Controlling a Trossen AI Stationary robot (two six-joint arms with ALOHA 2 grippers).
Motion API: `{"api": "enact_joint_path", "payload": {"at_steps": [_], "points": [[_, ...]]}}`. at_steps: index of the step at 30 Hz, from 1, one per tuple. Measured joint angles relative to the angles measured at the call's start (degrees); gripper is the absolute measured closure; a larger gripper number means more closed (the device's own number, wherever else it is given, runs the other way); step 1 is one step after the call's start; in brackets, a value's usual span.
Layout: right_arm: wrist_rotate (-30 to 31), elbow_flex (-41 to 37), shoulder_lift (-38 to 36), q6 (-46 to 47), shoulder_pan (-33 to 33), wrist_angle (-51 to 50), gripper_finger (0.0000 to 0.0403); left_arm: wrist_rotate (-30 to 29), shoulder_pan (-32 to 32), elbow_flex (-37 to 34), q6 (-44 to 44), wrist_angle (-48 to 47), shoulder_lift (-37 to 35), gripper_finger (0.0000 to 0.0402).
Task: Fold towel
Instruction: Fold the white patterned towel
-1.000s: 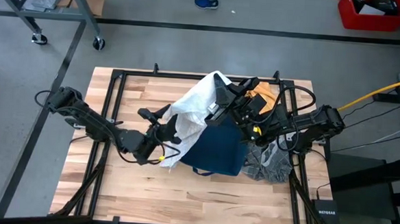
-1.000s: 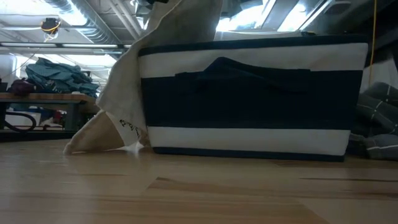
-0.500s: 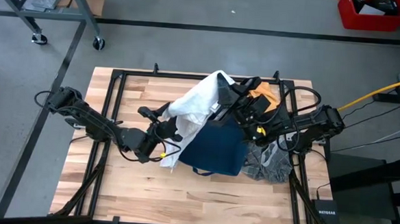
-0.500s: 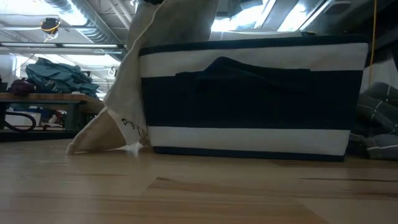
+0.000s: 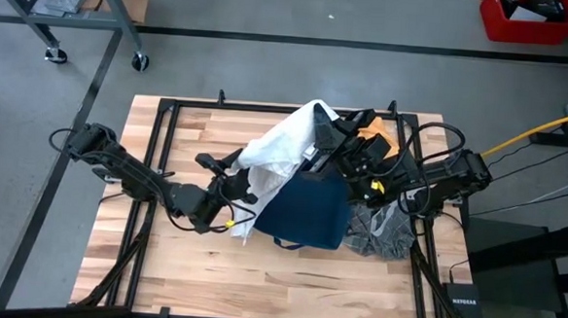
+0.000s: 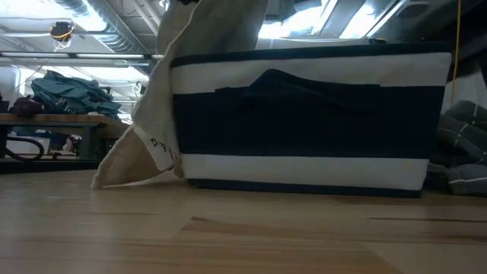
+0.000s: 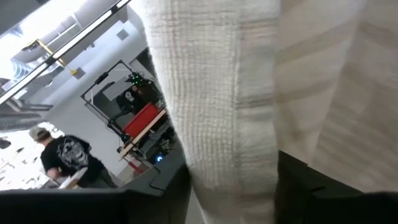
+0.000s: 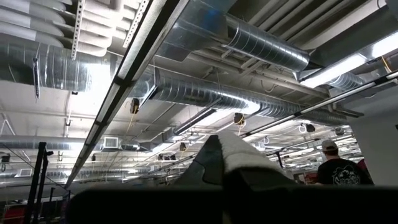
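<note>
Overhead, the white towel hangs in a raised drape over the middle of the wooden table, its top pinched by the right gripper, whose fingers are closed tight on the cloth above the far edge of a dark blue basket. From there the towel falls toward the left gripper, which sits at its lower edge beside the basket's left side; from this height I cannot tell how wide those fingers stand or whether they hold the cloth. An orange cloth lies behind the right arm, and a grey checked cloth is heaped just to the right of the basket. Level with the table, the basket fills the view with navy and white bands and a dark handle on its front; the towel slopes down past its left corner, and its bottom corner rests on the tabletop. Through the left wrist camera, the towel fills most of the picture as a thick ribbed fold lying between that arm's dark fingers, though contact is unclear; a person in a dark shirt stands far off in the room. Through the right wrist camera, a peak of towel rises from the closed fingers against ceiling ducts, and the same person shows at the edge.
</note>
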Motion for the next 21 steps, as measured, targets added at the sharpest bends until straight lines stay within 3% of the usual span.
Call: {"api": "enact_joint_path", "payload": {"at_steps": [9, 21], "points": [[-0.02, 0.01, -0.86, -0.02, 0.00, 0.42, 0.0402, 0.00, -0.66, 0.00, 0.33, -0.02, 0.00, 0.0282], [-0.49, 0.00, -1.59, -0.02, 0.00, 2.05, 0.0402, 0.00, -0.95, 0.00, 1.69, -0.05, 0.00, 0.0288]]}}
